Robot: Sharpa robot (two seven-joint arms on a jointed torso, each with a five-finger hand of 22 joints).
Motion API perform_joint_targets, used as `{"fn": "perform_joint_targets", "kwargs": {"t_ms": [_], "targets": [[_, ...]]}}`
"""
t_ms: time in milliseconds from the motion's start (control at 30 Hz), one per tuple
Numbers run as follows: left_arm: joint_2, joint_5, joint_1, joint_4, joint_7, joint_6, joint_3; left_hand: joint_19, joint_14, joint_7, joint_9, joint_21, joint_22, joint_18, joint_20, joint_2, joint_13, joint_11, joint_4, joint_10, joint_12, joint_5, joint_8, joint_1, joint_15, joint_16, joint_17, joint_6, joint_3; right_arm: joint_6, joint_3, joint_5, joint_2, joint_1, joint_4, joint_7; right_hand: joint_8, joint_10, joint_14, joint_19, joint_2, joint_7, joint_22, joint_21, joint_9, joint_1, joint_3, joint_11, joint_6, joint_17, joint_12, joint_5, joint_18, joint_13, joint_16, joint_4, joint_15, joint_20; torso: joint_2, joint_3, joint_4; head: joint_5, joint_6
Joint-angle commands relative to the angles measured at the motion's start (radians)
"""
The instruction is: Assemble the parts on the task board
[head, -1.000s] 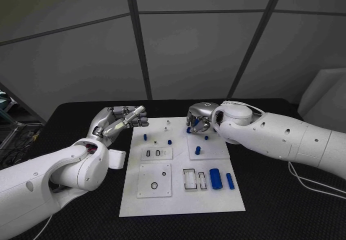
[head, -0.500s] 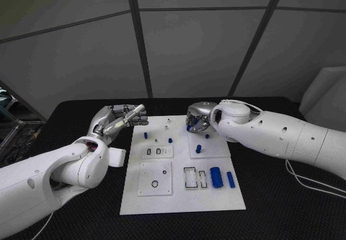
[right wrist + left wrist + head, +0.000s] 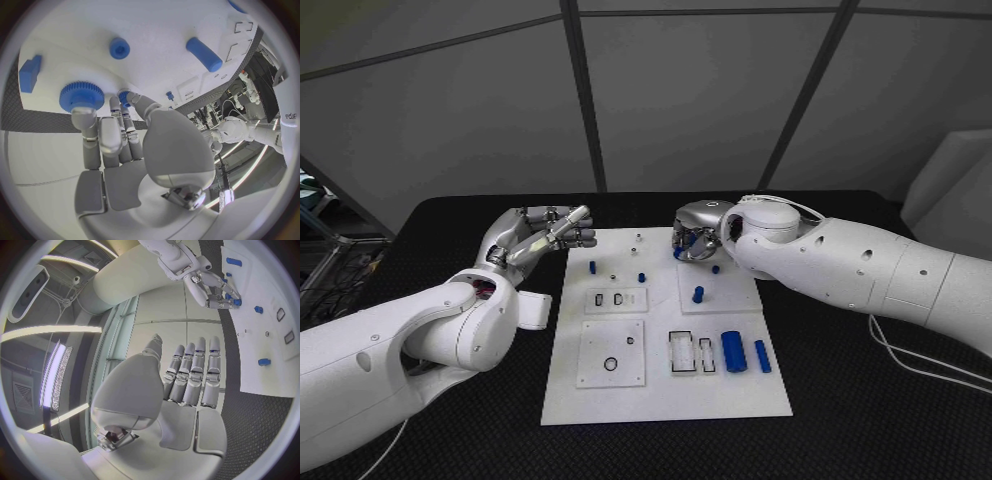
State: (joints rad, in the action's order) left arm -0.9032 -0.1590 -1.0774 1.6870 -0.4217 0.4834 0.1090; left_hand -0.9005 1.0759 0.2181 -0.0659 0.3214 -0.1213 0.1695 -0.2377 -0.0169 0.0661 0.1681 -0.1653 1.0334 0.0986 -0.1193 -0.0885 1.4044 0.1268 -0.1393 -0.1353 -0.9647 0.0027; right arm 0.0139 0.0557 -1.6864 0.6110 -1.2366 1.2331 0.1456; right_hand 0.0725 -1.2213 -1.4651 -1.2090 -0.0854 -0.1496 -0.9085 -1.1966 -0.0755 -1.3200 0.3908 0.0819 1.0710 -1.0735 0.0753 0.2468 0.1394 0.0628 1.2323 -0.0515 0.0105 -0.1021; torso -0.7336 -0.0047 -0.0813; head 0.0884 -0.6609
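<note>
The white task board [image 3: 675, 400] lies in the middle of the black table. My right hand [image 3: 697, 240] hangs over the board's far right part. There its thumb and a finger pinch a small blue part [image 3: 124, 98]. Right beside it lies a blue toothed wheel [image 3: 81, 96], with another fingertip touching it. A blue peg [image 3: 119, 48] and a blue cylinder [image 3: 203, 54] are on the board close by. My left hand [image 3: 538, 235] is raised off the board's far left corner, fingers straight and side by side [image 3: 194, 370], holding nothing.
Two blue cylinders [image 3: 731, 352] [image 3: 762, 356] lie on the board's right side near a rectangular slot [image 3: 679, 355]. Small blue pegs [image 3: 698, 294] [image 3: 591, 268] stand farther back. The white block [image 3: 535, 310] left of the board is part of my left arm.
</note>
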Motion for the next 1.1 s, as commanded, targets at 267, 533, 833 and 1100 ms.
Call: {"fn": "perform_joint_targets", "kwargs": {"t_ms": [267, 533, 833, 1100], "targets": [[-0.003, -0.005, -0.002, -0.003, -0.001, -0.012, 0.001, -0.006, -0.004, 0.007, 0.001, 0.003, 0.001, 0.013, 0.000, 0.002, 0.000, 0.006, 0.003, -0.001, -0.003, 0.005, 0.003, 0.009, 0.003, 0.007, -0.001, -0.003, -0.002, 0.116, -0.001, 0.030, 0.016, 0.000, 0.040, -0.041, 0.011, -0.039, -0.048, -0.043, -0.001, 0.003, -0.087, -0.061, -0.008, -0.020, 0.030, -0.008, 0.038, -0.045, 0.000, -0.008, -0.030, 0.005, 0.046, 0.002, -0.013, 0.007, 0.000, 0.0017, 0.0007, -0.003, 0.002], [-0.005, -0.005, -0.002, -0.009, 0.000, -0.013, 0.001, -0.006, -0.003, 0.008, 0.001, 0.003, 0.001, 0.013, 0.000, 0.003, 0.000, 0.006, 0.004, -0.002, -0.004, 0.005, 0.004, 0.009, 0.003, 0.007, -0.002, -0.003, -0.002, 0.224, 0.000, 0.055, 0.018, 0.000, 0.056, -0.031, 0.005, -0.040, -0.046, -0.045, 0.003, 0.002, -0.100, -0.072, -0.008, -0.017, 0.040, -0.007, 0.039, -0.055, -0.009, -0.065, -0.032, 0.004, 0.060, 0.015, -0.013, 0.008, -0.002, 0.0016, 0.0009, -0.005, 0.013], [-0.003, -0.005, -0.002, -0.011, 0.002, -0.016, 0.001, -0.007, -0.003, 0.008, 0.001, 0.002, 0.001, 0.013, 0.000, 0.003, 0.000, 0.007, 0.004, -0.002, -0.004, 0.005, 0.004, 0.010, 0.003, 0.007, -0.002, -0.003, -0.002, 0.294, 0.000, 0.030, -0.061, -0.001, -0.017, -0.001, 0.003, -0.038, -0.045, -0.044, 0.004, 0.001, -0.101, -0.074, -0.008, -0.019, 0.044, -0.006, 0.038, -0.057, -0.011, -0.068, -0.032, 0.004, 0.062, 0.015, -0.012, 0.007, -0.003, 0.0000, -0.0023, -0.004, 0.019], [-0.001, -0.005, -0.003, -0.013, 0.004, -0.017, 0.001, -0.007, -0.003, 0.008, 0.001, 0.002, 0.001, 0.013, 0.000, 0.003, 0.000, 0.007, 0.005, -0.002, -0.005, 0.005, 0.005, 0.010, 0.003, 0.007, -0.002, -0.002, -0.002, 0.297, 0.000, 0.019, -0.134, -0.001, -0.087, 0.009, 0.000, -0.035, -0.045, -0.042, 0.002, -0.002, -0.101, -0.074, -0.008, -0.018, 0.046, -0.004, 0.035, -0.057, -0.012, -0.069, -0.031, 0.003, 0.064, 0.018, -0.011, 0.007, -0.004, 0.0004, -0.0005, -0.008, 0.018]]}}
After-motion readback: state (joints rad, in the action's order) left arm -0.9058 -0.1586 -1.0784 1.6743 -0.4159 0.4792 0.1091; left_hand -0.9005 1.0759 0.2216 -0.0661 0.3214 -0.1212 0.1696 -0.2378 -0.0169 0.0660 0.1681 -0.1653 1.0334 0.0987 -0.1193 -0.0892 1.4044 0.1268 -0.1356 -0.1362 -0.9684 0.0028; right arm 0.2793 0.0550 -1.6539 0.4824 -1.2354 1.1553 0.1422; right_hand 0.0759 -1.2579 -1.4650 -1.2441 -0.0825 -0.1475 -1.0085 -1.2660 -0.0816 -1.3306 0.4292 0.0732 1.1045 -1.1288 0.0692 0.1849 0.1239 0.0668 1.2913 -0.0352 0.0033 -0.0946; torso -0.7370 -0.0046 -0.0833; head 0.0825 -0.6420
